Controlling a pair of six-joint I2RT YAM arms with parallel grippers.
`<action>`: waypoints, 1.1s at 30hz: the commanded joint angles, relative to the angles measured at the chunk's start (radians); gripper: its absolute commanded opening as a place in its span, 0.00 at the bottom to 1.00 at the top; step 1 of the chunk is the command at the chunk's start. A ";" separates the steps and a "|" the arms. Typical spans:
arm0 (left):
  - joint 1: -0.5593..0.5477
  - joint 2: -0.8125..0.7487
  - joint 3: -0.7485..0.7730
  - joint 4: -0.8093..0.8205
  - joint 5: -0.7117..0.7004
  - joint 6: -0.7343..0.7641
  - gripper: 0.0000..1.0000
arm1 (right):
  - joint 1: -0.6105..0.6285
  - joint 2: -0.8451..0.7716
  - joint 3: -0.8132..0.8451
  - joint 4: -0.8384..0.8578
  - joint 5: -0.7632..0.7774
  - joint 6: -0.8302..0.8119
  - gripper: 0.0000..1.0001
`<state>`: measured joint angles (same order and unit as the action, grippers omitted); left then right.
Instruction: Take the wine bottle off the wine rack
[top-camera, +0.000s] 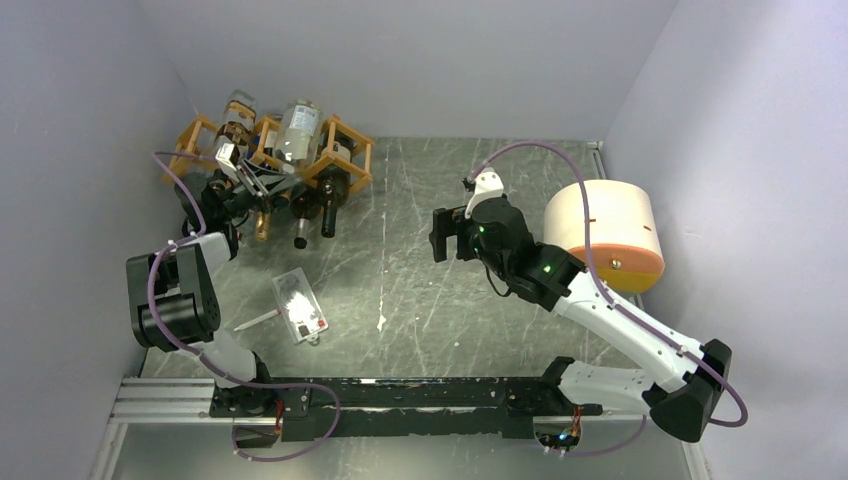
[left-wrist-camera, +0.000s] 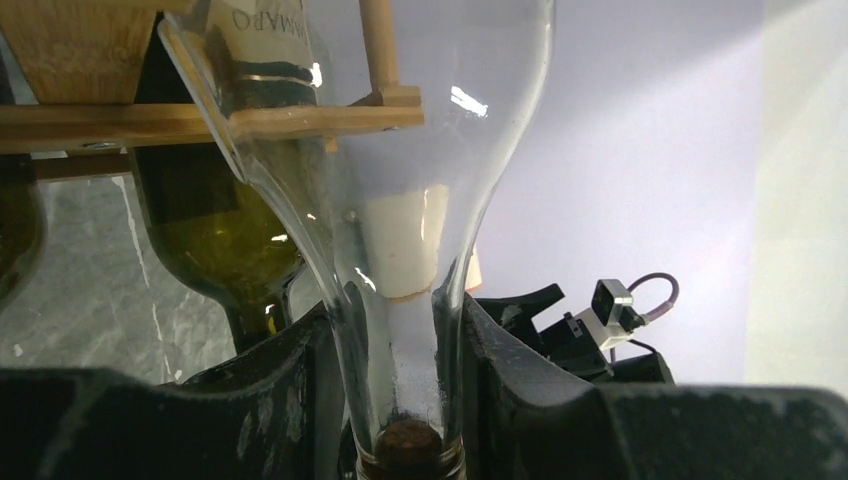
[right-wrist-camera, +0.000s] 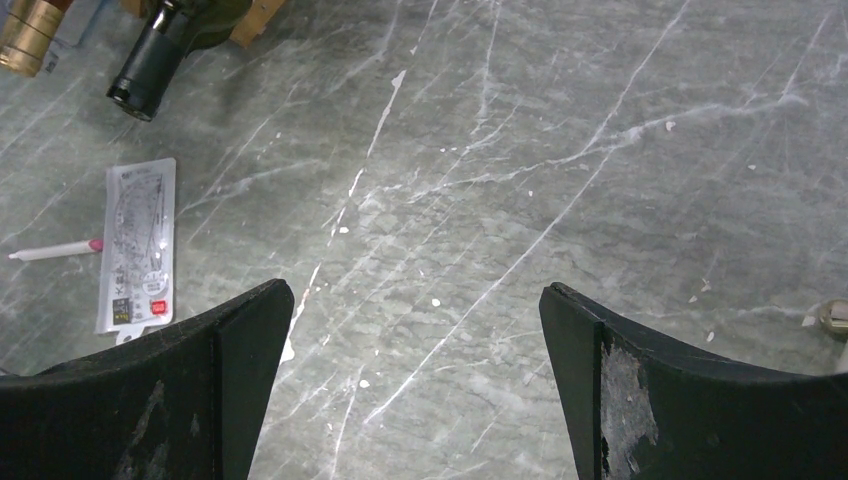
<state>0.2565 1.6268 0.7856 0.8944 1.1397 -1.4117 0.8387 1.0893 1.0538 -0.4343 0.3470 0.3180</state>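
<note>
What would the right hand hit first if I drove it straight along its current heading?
Most likely the bare grey table, which fills the gap ahead of the open right hand. The white packet lies well left of that line, and the dark bottle neck far up-left. Depth is hard to judge.

**Cropped, covered, or too small to read**

In the left wrist view the clear wine bottle runs off the top edge and its corked mouth is cut by the bottom edge. The left gripper on its neck loses the base of its fingers there too. From above, its tips are lost among bottle necks. The green bottle behind shows only part of its label, and the wine rack only a few slats. In the right wrist view a dark bottle neck and a gold-capped one are cut by the top edge. The packet print is too small to read, and a small object at the right edge cannot be identified.
</note>
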 joint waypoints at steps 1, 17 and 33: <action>0.005 -0.033 0.021 0.346 0.056 -0.054 0.07 | -0.006 0.013 0.011 0.010 -0.005 0.006 1.00; 0.019 -0.052 0.034 0.396 0.004 -0.147 0.07 | -0.005 0.030 0.001 0.018 -0.011 0.012 1.00; 0.023 -0.070 0.053 0.382 -0.042 -0.177 0.07 | -0.005 0.048 -0.002 0.021 -0.020 0.016 1.00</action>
<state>0.2680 1.6291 0.7818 1.0183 1.1297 -1.6337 0.8387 1.1286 1.0538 -0.4309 0.3286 0.3252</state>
